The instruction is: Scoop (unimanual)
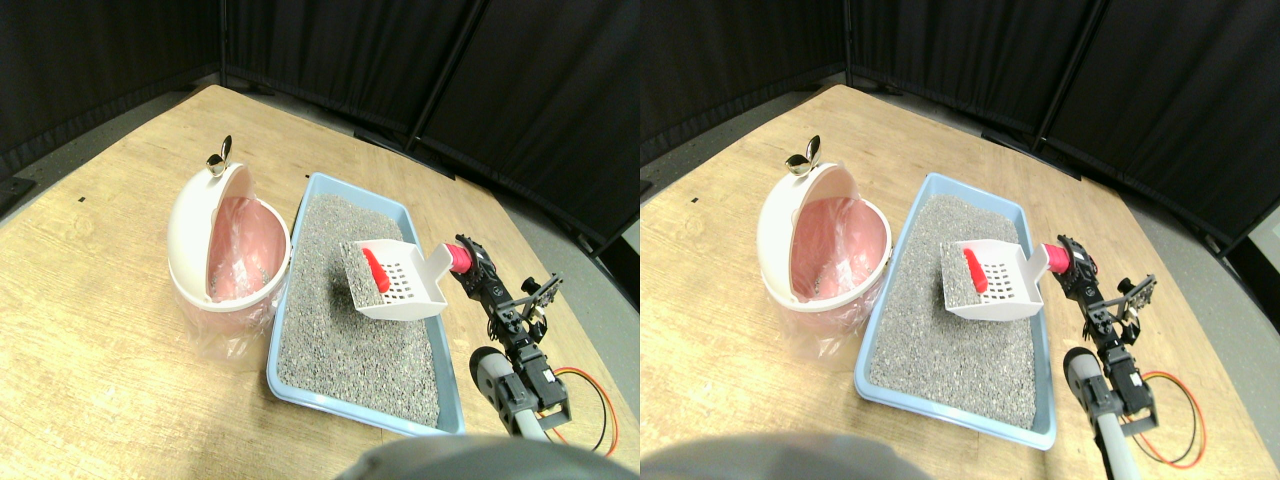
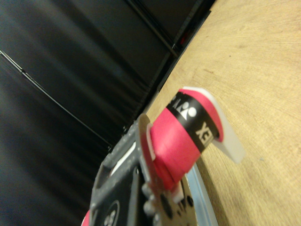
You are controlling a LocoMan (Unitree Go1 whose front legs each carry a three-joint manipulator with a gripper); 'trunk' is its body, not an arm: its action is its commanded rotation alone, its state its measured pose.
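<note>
Claw: our right claw (image 1: 466,262) grips the pink-wrapped handle (image 1: 458,258) of the white scoop (image 1: 398,281); in the wrist view the wrapped handle (image 2: 181,136) runs straight out of the claw (image 2: 155,181), with the dark jaw frame closed against it.
Scoop: we see it lifted above the litter, its slotted pan tilted with the open mouth turned toward the bin, over the tray's right half, nearer the tray's far end.
Red piece: a small red object (image 1: 374,274) lies inside the scoop, against its left inner side.
Litter tray: the light blue tray (image 1: 287,375) sits on the wooden counter (image 1: 100,340), toward its right edge, filled with grey litter (image 1: 340,330).
Bin: a pink bin (image 1: 232,262) with a white domed lid (image 1: 190,232) swung open stands just beside the tray's left rim, lined with clear plastic.
Cable: an orange and black cable (image 1: 590,395) loops on the counter near the arm, at the right edge.
</note>
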